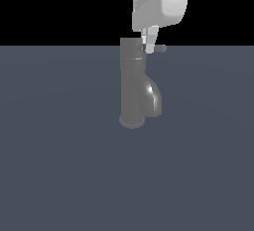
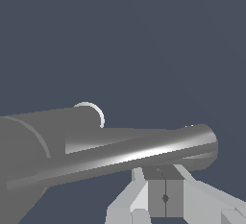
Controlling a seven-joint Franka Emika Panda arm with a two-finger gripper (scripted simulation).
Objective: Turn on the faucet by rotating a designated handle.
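gripper parked at the faucet handle

the handle pokes out toward 3 o'clock from the top of the faucet, which stands mid-floor. gripper comes from 12, fingers pressed together beside the lever, gripping nothing.

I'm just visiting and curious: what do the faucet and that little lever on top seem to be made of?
The faucet looks like dark grey polished metal: a bright highlight runs down its curved spout. The handle looks like similar grey metal; in the wrist view a sharp bright streak suggests a smooth, glossy finish. Being a simulator render, that is only how they look.
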